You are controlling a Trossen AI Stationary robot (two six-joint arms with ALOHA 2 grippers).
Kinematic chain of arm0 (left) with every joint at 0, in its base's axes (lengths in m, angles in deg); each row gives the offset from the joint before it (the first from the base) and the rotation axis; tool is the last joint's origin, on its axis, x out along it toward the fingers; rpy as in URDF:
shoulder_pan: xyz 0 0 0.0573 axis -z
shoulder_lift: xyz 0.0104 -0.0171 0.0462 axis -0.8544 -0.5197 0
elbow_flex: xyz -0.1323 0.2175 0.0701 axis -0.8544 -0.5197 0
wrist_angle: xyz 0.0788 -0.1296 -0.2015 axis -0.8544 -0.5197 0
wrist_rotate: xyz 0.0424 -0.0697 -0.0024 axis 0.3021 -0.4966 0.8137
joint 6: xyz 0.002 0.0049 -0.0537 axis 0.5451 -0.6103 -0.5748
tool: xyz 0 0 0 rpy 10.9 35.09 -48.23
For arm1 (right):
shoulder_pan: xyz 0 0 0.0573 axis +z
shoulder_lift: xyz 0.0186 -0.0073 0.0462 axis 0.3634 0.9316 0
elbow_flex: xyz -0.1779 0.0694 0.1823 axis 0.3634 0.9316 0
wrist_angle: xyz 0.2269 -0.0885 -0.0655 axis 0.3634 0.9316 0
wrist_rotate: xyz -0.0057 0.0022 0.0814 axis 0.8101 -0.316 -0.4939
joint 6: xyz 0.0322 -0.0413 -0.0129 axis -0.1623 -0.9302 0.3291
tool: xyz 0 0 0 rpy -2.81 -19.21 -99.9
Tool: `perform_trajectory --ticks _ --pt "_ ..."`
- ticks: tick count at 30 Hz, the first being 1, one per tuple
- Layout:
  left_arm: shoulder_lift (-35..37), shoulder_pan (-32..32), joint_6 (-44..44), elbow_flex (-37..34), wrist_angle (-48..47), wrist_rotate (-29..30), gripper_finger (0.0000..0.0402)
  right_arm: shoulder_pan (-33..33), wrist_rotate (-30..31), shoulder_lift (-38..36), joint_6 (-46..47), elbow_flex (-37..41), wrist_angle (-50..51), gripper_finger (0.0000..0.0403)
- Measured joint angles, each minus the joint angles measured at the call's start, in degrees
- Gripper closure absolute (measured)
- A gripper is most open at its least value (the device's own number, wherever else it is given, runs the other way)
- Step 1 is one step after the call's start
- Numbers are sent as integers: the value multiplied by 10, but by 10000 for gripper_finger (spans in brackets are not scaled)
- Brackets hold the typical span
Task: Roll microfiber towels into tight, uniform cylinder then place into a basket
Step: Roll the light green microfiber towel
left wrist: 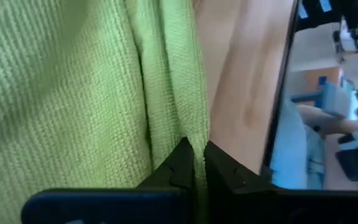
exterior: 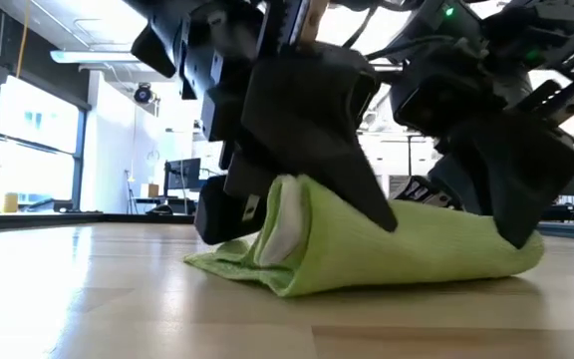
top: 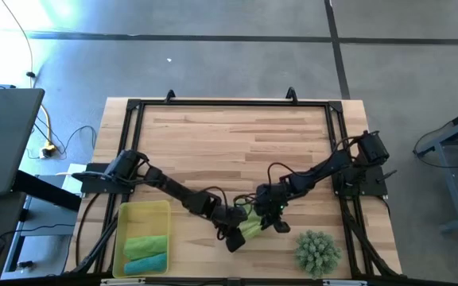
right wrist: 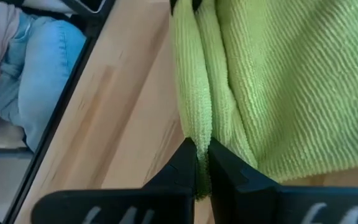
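Observation:
A lime green towel (top: 254,226) lies rolled on the wooden table near its near edge; the low view shows it as a loose roll (exterior: 387,249) resting on the tabletop. My left gripper (top: 234,237) is shut on its left end and my right gripper (top: 279,222) is shut on its right end. The yellow basket (top: 127,213) stands at the near left with a green rolled towel (top: 145,245) and a teal one (top: 145,263) inside. My left gripper pinches a folded edge of the towel (left wrist: 194,140) between its two fingers, slanting down from above at the roll's left end. The roll rests on the table. My right gripper pinches the towel's folded edge (right wrist: 201,134) between its two fingers, slanting down from above at the roll's right end. The roll rests on the table.
A spiky green ball-shaped plant (top: 317,251) sits at the near right, close to the right gripper. A black frame (top: 229,103) rims the table. A person in blue (right wrist: 36,68) sits beyond the table's near edge.

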Motion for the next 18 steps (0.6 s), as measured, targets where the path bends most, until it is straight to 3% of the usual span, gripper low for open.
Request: perform_trajectory --ticks 5,11,18 --pt "1 -6 -19 0 -18 -15 393 10 3 0 -11 1 -3 398" --pt "2 -2 -15 3 -85 32 393 10 15 0 -14 1 -13 391" --pt "1 4 -13 2 -122 31 393 10 -1 -42 -82 5 48 307"
